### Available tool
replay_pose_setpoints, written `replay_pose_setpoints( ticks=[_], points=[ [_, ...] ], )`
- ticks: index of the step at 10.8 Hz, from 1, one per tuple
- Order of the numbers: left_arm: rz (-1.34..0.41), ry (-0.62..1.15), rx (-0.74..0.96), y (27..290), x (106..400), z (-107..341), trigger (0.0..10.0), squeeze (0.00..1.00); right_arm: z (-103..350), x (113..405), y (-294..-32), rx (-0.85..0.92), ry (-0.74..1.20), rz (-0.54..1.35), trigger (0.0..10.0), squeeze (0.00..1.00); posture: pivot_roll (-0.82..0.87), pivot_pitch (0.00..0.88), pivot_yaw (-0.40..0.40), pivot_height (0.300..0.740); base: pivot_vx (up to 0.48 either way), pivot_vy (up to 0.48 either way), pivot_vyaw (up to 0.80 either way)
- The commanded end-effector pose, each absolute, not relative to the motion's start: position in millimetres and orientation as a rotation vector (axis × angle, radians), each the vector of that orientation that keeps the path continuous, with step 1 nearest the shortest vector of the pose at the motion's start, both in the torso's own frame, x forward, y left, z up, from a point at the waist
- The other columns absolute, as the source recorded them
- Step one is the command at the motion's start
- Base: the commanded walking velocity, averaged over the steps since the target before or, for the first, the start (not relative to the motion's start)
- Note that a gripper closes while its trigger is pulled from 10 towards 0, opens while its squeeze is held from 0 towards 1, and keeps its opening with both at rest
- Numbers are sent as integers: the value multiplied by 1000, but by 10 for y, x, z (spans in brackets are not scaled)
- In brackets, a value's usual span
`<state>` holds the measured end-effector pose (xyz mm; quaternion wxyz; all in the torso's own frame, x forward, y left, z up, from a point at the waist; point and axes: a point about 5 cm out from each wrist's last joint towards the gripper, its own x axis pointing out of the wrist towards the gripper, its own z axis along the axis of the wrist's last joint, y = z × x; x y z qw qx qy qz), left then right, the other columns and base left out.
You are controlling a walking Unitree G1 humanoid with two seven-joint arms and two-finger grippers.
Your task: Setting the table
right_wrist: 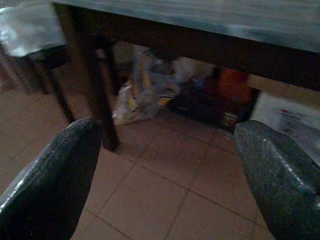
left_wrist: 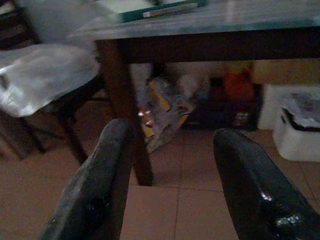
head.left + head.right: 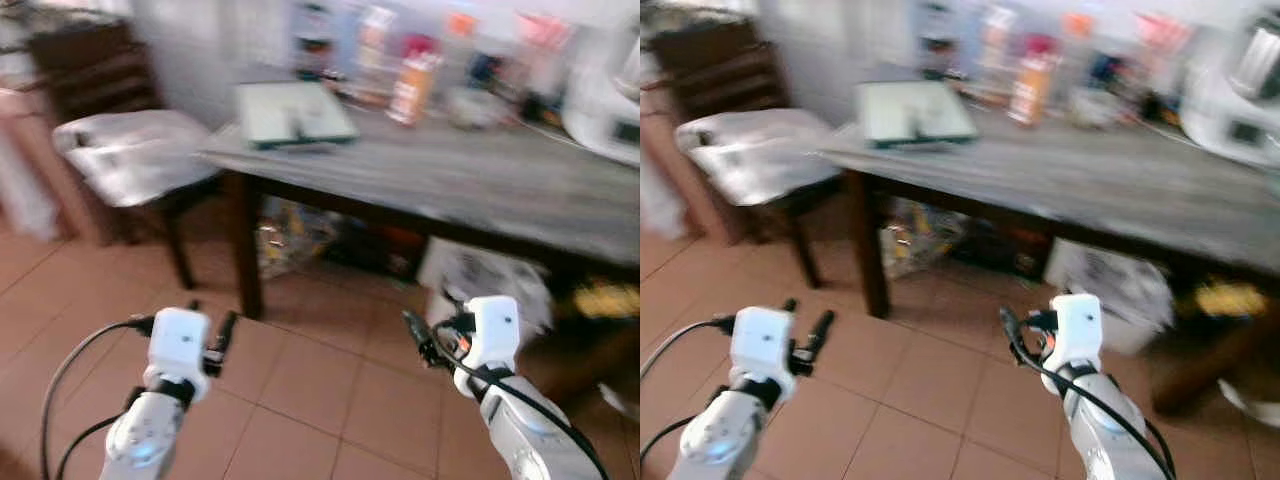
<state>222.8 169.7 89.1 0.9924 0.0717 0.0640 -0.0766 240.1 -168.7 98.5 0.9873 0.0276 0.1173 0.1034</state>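
From the head camera, blurred, a dark-legged table [image 3: 470,185] with a pale grey streaked top stands ahead on a floor of terracotta tiles [image 3: 300,400]. A green-edged tray or board [image 3: 295,112] lies near the table's left corner, and behind it, along the far edge by the wall, stands a row of bottles and packages [image 3: 420,70] too smeared to name; a white appliance [image 3: 610,100] sits at the right end. To the left of the table a chair [image 3: 135,155] with a plastic-covered seat is drawn up, its dark wooden backrest rising behind the seat. Under the table lie a crumpled printed bag [image 3: 290,235] and a white box [image 3: 490,280]. Both arms are raised low over the tiles, short of the table: the left gripper [image 3: 212,335] and the right gripper [image 3: 425,340], each empty. In the left wrist view, dim, the left gripper's two black fingers [image 2: 95,190] stand apart with nothing between them, aimed at the table leg [image 2: 122,110] and the bag below; the tray's edge shows above on the tabletop. In the right wrist view the right gripper's fingers [image 1: 55,180] are spread wide and hold nothing, facing the table's underside, the same leg and the clutter on the tiles.
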Motion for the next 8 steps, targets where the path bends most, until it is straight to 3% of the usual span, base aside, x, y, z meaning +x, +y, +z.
replay_pose_setpoints(
  ticks=[1, 8],
  points=[
    [-176, 125, 141, 1640, 2244, 894, 10000, 0, 1018, 2413, -1738, 51, 228, 185, 10000, 0, 65, 41, -7, 740, 0, 0, -769],
    [-179, 124, 149, 1638, 2254, 889, 10000, 0, 1018, 2424, -1731, 57, 231, 181, 10000, 0, 64, 44, -8, 740, 0, 0, -768]
  ],
)
